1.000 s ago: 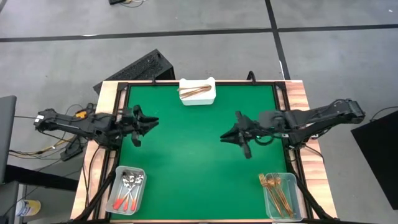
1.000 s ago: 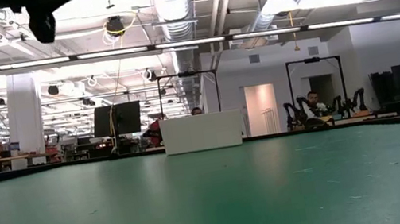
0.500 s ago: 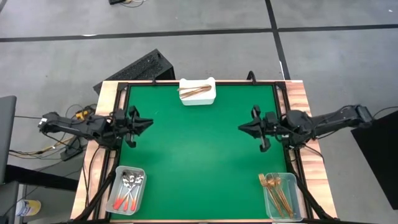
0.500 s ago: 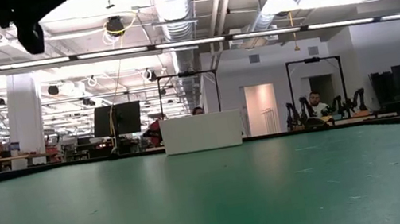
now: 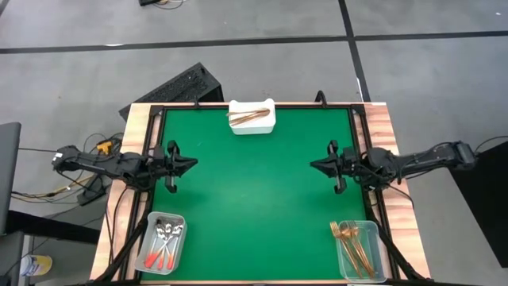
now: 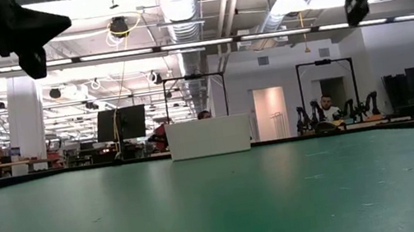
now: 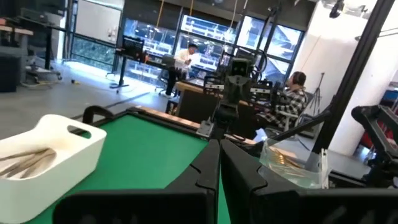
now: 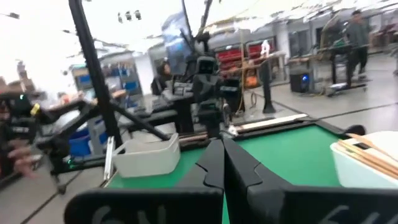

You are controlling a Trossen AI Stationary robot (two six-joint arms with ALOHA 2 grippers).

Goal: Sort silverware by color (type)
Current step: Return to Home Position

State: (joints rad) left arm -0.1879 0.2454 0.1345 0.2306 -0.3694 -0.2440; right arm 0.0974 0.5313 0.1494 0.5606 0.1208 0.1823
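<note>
The silverware lies sorted in three containers. Red-handled spoons [image 5: 161, 241] fill a clear bin at the near left corner. Gold forks and knives [image 5: 355, 242] fill a clear bin at the near right corner. Copper pieces [image 5: 249, 117] lie in the white tray at the far edge. My left gripper [image 5: 189, 164] hovers shut above the table's left side, pointing right. My right gripper [image 5: 314, 165] hovers shut above the right side, pointing left. Both wrist views show the fingertips together, left [image 7: 219, 148] and right [image 8: 217, 147]. Neither gripper holds anything.
The white tray [image 6: 209, 136] stands at the middle of the far edge, also in the left wrist view [image 7: 74, 146]. The gold-filled bin [image 7: 292, 163] and the spoon bin [image 8: 146, 157] show across the table. A dark keyboard-like object [image 5: 171, 87] lies beyond the far left corner. People sit in the room behind.
Both arms have drawn back from the middle of the table toward their own side edges, the right gripper moving farther, toward the right edge. The right gripper has turned from a slant to level. The silverware has stayed where it was.
</note>
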